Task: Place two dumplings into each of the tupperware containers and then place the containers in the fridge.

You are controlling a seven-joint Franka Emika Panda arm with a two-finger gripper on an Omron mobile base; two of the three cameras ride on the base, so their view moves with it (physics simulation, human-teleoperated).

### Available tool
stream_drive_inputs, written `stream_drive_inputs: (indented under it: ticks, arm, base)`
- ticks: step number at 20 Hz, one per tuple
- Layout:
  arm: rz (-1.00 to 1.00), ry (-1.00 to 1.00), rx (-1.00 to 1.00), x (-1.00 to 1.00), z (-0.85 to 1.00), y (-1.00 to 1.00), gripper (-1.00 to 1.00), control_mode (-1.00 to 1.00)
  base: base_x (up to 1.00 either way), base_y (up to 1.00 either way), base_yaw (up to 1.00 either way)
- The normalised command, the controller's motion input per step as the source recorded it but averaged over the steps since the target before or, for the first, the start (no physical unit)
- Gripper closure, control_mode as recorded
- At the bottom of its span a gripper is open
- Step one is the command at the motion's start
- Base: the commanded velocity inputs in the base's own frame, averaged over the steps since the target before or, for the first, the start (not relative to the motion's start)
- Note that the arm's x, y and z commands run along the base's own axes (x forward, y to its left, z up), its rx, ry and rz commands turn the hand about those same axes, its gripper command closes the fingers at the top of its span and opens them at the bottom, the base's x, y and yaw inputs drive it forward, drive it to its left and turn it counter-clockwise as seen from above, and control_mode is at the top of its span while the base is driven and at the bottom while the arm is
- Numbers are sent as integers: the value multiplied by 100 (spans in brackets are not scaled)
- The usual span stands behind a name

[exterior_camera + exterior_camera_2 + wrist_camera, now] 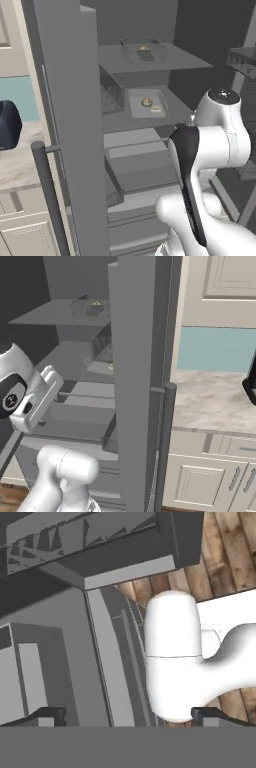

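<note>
Open fridge [70, 125], grey, with a long vertical bar handle [47, 200] on its door and a dark interior of flat shelves and drawers. Two shallow, translucent, round-cornered tupperware containers are seen inside: one [144, 51] on the upper shelf, one [146, 103] on the shelf below. Small lumpy tan dumplings [146, 102] are visible within each. The gripper [127, 716], seen in the hand view above a wooden plank floor [225, 557], is shown with its dark fingertips [50, 714] spread wide apart, nothing held between them.
</note>
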Motion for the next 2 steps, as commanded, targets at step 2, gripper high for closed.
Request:
stream_drive_inputs:
  ticks: [2]
  arm:
    - [0, 1, 0, 20, -8, 0, -100, -100]
  base:
    - [0, 0, 0]
